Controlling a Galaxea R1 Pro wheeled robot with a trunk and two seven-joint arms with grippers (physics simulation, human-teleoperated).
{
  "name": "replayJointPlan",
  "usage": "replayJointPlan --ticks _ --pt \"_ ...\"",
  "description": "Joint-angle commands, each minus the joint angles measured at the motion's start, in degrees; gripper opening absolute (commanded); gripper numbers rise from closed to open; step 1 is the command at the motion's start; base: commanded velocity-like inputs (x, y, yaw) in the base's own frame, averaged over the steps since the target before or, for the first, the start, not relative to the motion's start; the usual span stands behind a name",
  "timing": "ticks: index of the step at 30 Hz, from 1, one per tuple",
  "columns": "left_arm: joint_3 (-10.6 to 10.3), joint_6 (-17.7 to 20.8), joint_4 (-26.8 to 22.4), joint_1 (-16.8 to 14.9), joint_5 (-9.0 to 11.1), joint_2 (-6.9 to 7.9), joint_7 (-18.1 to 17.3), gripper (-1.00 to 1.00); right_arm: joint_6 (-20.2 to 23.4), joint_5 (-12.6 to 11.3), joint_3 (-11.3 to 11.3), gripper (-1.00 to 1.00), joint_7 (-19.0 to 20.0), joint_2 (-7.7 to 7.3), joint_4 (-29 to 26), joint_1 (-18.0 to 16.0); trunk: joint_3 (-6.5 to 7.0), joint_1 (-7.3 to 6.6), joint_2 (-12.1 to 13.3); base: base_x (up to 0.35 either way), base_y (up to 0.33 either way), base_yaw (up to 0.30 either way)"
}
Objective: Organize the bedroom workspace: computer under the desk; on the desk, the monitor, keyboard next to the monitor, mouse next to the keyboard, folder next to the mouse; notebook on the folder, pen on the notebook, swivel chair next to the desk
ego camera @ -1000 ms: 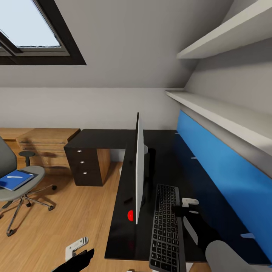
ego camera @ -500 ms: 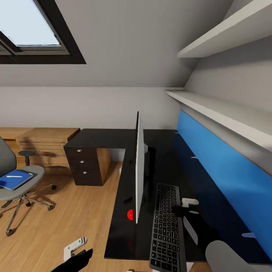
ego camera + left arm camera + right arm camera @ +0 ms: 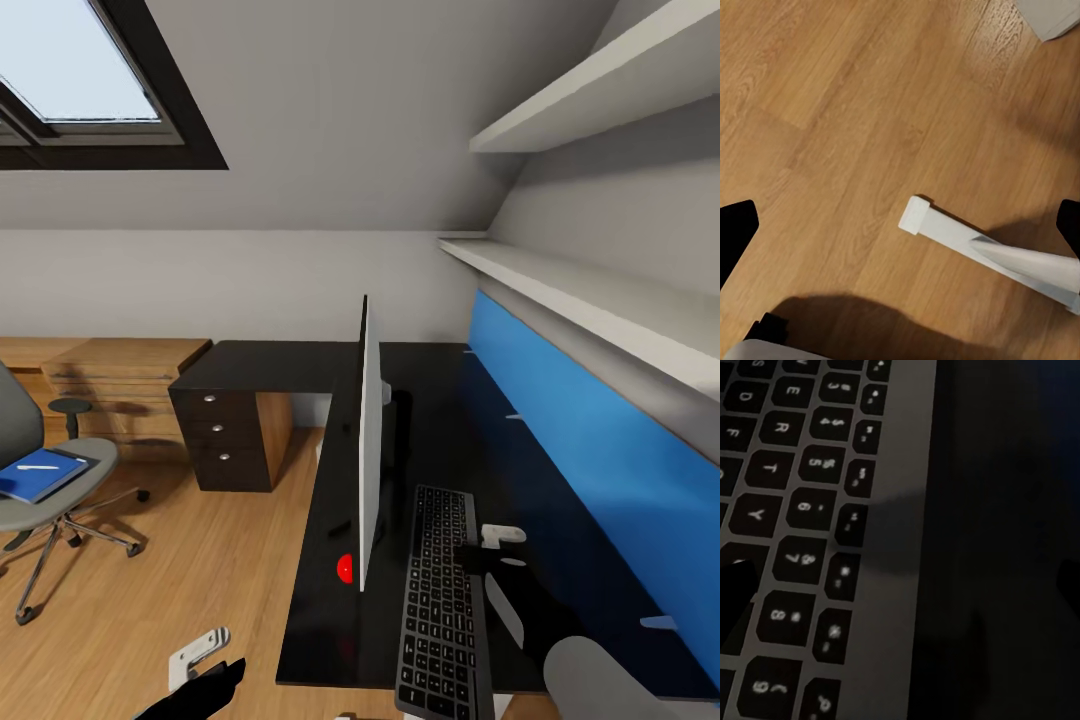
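Attic bedroom, black L-shaped bench (image 3: 260,365) ahead. My right tool (image 3: 497,548) hovers at the edge of the long black keyboard (image 3: 437,600), spread wide, holding nothing; my left tool (image 3: 200,655), also wide, hangs over the floor. Beside the keyboard stands the wide light grey monitor (image 3: 369,450), so I judge those placed. The blue notebook (image 3: 40,475) and white pen (image 3: 38,467) wait on the grey swivel chair (image 3: 50,500).

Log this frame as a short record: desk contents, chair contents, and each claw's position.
desk: monitor upright, edge-on; keyboard flat beside it
swivel chair: on the floor, apart from the desk; notebook on the seat, pen on top
right claw: at the keyboard's right edge; grip unclear
left claw: low over wooden floor, open, empty
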Motion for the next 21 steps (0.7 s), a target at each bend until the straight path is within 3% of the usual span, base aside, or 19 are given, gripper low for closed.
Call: replayJointPlan --ticks 1,21 --pt "0.05 0.22 -0.12 -0.01 0.61 -0.05 0.41 1.00 0.28 -0.59 0.23 1.00 -0.34 -0.04 -0.12 -0.01 -0.06 0.01 -0.05 0.000 0.000 0.000" --pt "0.23 0.22 -0.10 -0.01 0.62 -0.09 0.41 1.00 0.23 -0.59 0.22 1.00 -0.32 -0.04 -0.12 -0.02 -0.06 0.01 -0.05 0.000 0.000 0.000"
